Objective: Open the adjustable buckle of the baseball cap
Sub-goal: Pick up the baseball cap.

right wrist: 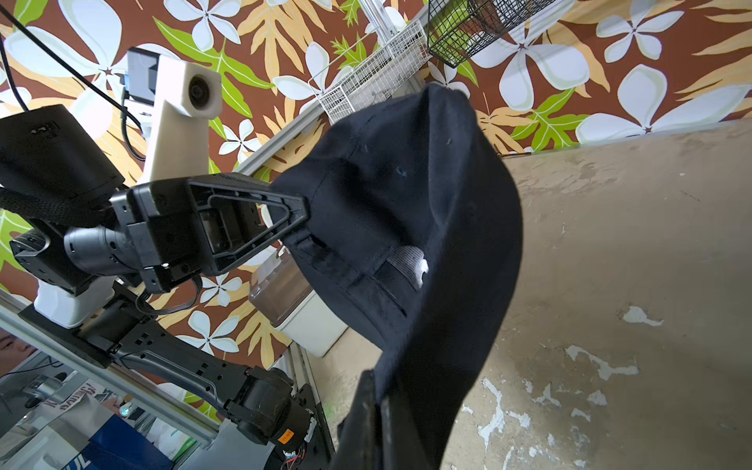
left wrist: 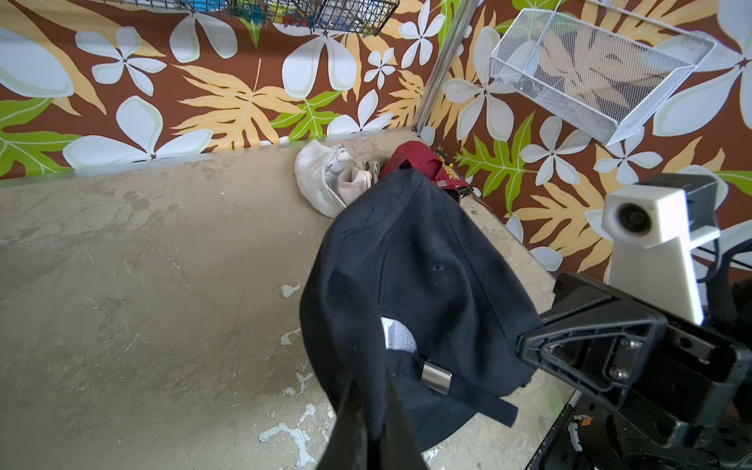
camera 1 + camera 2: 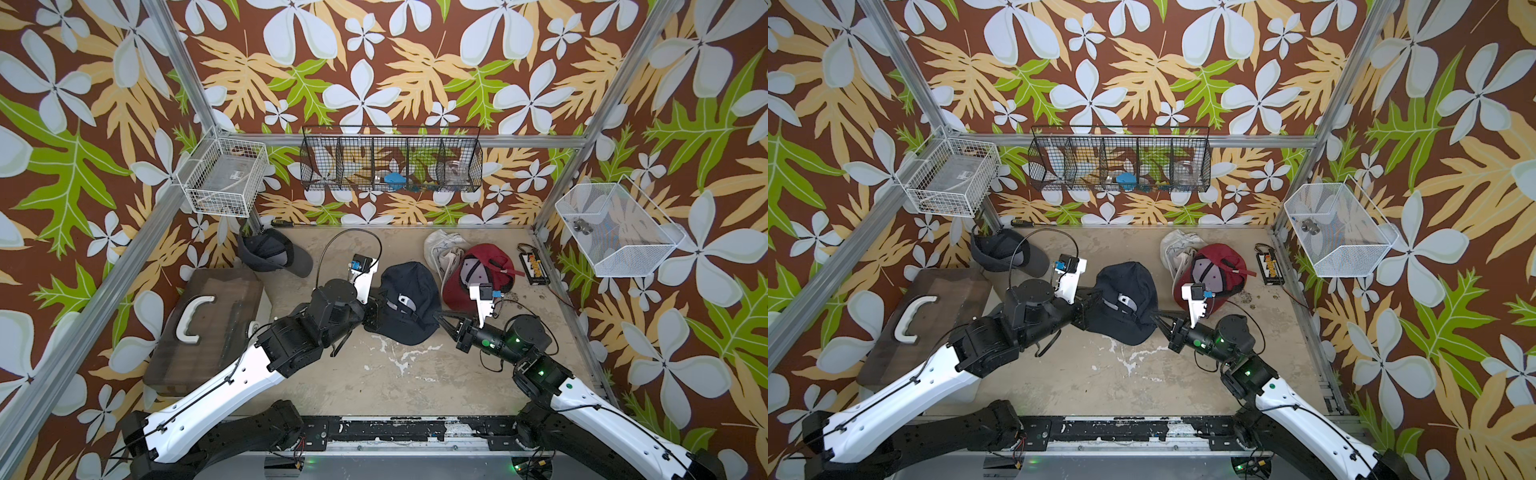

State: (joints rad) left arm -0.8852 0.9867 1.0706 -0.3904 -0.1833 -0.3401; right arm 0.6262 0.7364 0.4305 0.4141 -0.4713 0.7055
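Observation:
A navy baseball cap (image 3: 411, 291) (image 3: 1129, 286) hangs between my two grippers near the table's middle. Its silver buckle (image 2: 436, 378) sits on the rear strap, whose free end sticks out past it. In both top views the buckle (image 3: 401, 300) (image 3: 1124, 300) faces up. My left gripper (image 3: 376, 307) (image 2: 372, 407) is shut on the cap's left edge. My right gripper (image 3: 438, 318) (image 1: 380, 401) is shut on the cap's right edge, opposite the left one. The left gripper (image 1: 301, 211) also shows in the right wrist view, pinching the cap beside the strap opening.
A red cap (image 3: 478, 270) and a white cap (image 3: 442, 249) lie behind the right gripper. A dark grey cap (image 3: 272, 251) lies at the back left. A brown case (image 3: 208, 328) with a white handle fills the left side. A small connector board (image 3: 534, 266) lies at the right wall.

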